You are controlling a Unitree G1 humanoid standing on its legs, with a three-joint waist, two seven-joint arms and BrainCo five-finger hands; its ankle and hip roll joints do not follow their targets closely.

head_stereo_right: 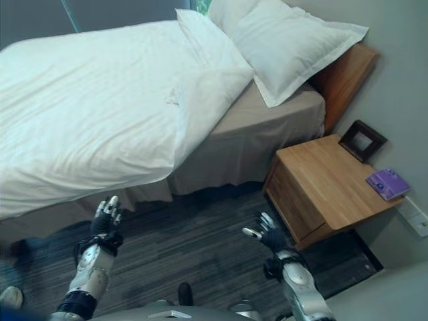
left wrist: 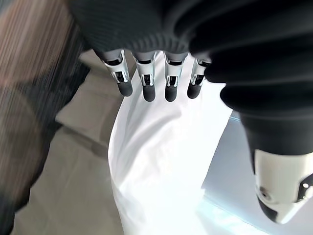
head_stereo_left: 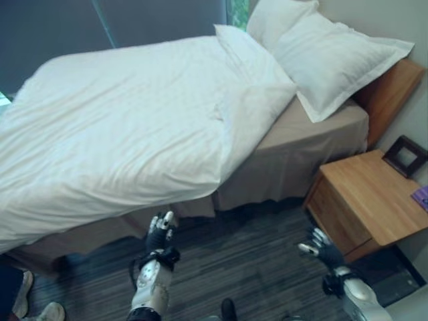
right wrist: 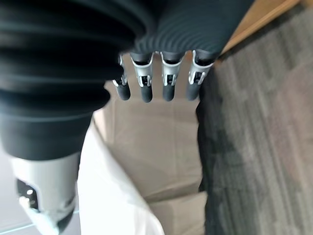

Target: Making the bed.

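Note:
A white duvet (head_stereo_left: pixel 127 120) covers the bed and hangs over its near side, with a turned-back corner by the head end. Two white pillows (head_stereo_left: pixel 334 57) lean against the wooden headboard (head_stereo_left: pixel 394 93). The beige base sheet (head_stereo_left: pixel 294 147) shows bare below the pillows. My left hand (head_stereo_left: pixel 160 231) is raised over the floor just below the duvet's hanging edge, fingers straight, holding nothing. My right hand (head_stereo_left: pixel 324 249) hovers open over the floor in front of the nightstand. In the left wrist view the duvet's edge (left wrist: pixel 166 161) lies past the straight fingers (left wrist: pixel 146 88).
A wooden nightstand (head_stereo_left: pixel 368 200) stands right of the bed, with a dark picture frame (head_stereo_left: pixel 404 155) and a purple booklet (head_stereo_right: pixel 386 182) on it. Dark wood-look floor (head_stereo_left: pixel 247 254) runs along the bed. A person's shoes (head_stereo_left: pixel 40 311) show at the lower left.

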